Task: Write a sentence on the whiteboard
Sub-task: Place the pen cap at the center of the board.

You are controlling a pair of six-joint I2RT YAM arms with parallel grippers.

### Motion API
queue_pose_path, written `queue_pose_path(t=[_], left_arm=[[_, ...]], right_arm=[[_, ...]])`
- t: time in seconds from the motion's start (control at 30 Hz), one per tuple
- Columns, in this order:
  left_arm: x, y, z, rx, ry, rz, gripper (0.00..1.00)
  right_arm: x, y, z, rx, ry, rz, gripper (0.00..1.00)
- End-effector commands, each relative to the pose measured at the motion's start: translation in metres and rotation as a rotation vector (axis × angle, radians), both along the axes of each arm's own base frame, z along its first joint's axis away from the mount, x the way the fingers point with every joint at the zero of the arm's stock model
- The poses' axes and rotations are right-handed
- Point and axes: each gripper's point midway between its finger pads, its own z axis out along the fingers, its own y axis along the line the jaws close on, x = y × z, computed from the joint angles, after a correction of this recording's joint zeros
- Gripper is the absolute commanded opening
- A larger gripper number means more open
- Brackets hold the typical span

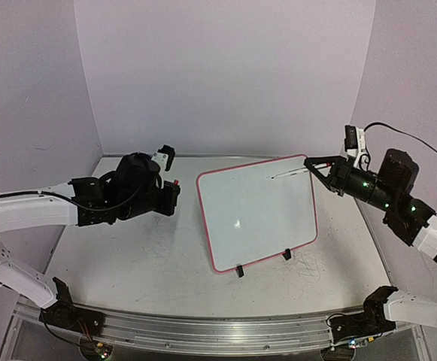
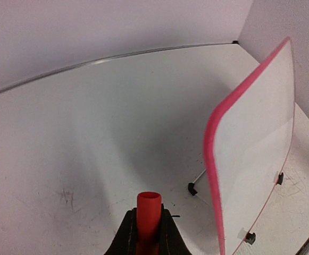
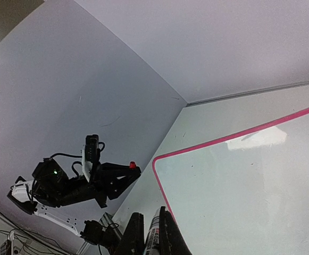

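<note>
The whiteboard [image 1: 256,218] stood propped on its two black clip feet on the table [image 1: 128,263], a little right of centre in the overhead view, its face tilted back and its pink-red frame complete all round. Its surface looked blank. No red lettering showed in the overhead view or in either wrist view, only a small bright glare near the middle.

The right claw [image 1: 310,165] was at the board's upper right corner, closed around a slim marker [image 1: 289,174]. The marker's tip reached inward over the top right part of the white face. Whether the tip was actually touching the surface could not be told.

The left claw [image 1: 176,189] hung over the table to the left of the board, apart from it. It was pinched tight on a small red cap [image 2: 149,210], which showed as an open red tube between its fingers in the left wrist view.

By my reading, the marker had been uncapped and brought to a starting position, but none of the sentence had been written yet. Every word on both lines remained to do.
</note>
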Motion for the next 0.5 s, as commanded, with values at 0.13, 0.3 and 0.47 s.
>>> queue_pose_path(t=[0.13,0.3,0.47], left_arm=[[-0.015,0.063,-0.104,-0.049,0.283,0.368,0.00],[-0.023,0.063,-0.169,0.059,0.406,0.405,0.00],[-0.024,0.066,-0.195,0.084,0.440,0.458,0.00]], right_arm=[[0.000,-0.012,0.001,0.004,-0.050,-0.068,0.00],[0.000,-0.009,0.001,0.014,-0.052,-0.053,0.00],[-0.005,-0.007,-0.002,0.038,-0.044,-0.027,0.00]])
